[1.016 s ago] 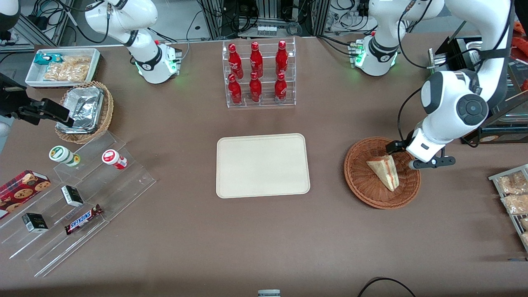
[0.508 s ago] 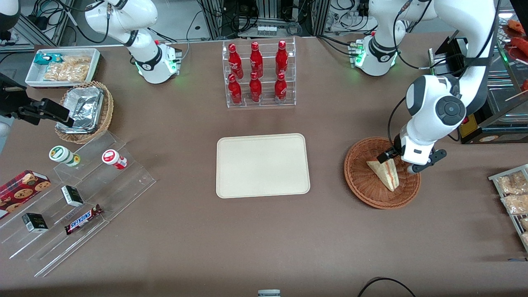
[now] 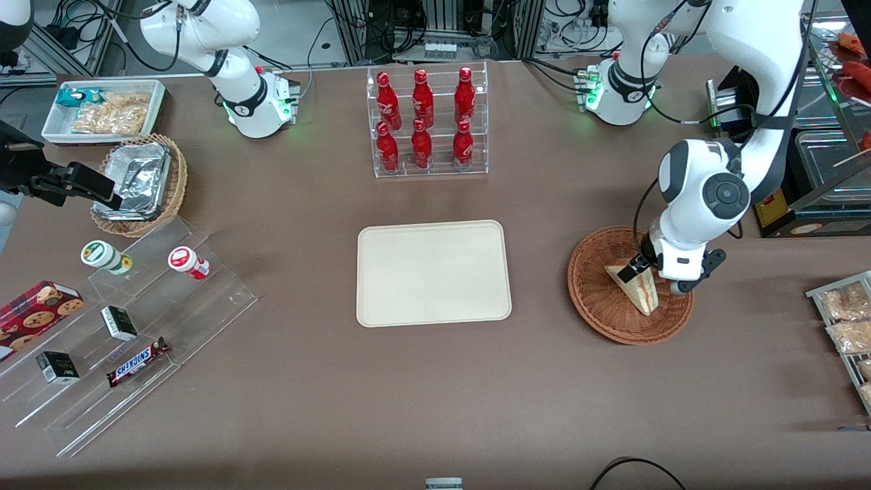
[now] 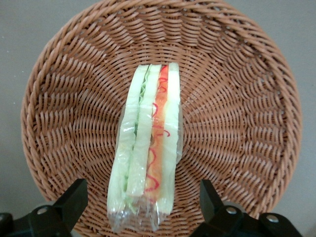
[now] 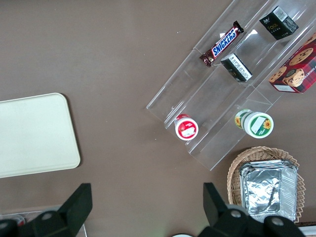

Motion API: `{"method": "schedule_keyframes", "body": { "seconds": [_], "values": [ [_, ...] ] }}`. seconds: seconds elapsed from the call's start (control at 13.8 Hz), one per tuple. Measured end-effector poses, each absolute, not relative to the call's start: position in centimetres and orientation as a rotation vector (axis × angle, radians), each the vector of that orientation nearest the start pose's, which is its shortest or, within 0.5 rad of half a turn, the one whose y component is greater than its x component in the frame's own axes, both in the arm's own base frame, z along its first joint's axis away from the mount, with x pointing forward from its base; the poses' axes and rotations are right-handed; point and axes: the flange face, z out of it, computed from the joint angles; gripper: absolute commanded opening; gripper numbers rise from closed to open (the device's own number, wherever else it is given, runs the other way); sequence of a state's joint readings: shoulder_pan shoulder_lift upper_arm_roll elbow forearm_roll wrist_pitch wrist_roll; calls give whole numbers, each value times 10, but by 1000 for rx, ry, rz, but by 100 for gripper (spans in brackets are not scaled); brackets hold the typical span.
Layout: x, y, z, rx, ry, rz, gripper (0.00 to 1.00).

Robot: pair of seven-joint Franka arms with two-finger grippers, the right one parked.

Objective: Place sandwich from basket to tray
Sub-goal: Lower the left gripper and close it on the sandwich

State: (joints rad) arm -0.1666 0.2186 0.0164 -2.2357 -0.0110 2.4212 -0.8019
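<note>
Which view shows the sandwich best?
The left wrist view: the sandwich fills the middle of the basket, its red and green layers plain, with the open hand straddling one end. The front view shows it small, partly covered by the arm. The right wrist view misses it.

table: brown, matte | metal racks, cables at its edge

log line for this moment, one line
phase: pre-grasp | gripper: open, above sandwich | sandwich: in basket | tray: bare
</note>
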Motion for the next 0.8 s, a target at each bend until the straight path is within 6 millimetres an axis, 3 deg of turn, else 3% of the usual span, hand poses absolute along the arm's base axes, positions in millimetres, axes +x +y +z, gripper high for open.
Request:
{"method": "schedule_keyframes", "body": {
  "seconds": [0.07,0.15,0.22,0.29,0.36,0.44,0.8],
  "values": [
    [535,-81,264,-2958,-1013,55,99],
    [535,-81,261,-2959,-1014,50,92],
    [536,-80,258,-2961,-1016,41,72],
    [537,-80,256,-2961,-1018,40,43],
    [537,-80,253,-2959,-1018,43,22],
    [536,-80,252,-2958,-1018,47,13],
    [538,-80,253,-2960,-1018,42,8]
  ]
}}
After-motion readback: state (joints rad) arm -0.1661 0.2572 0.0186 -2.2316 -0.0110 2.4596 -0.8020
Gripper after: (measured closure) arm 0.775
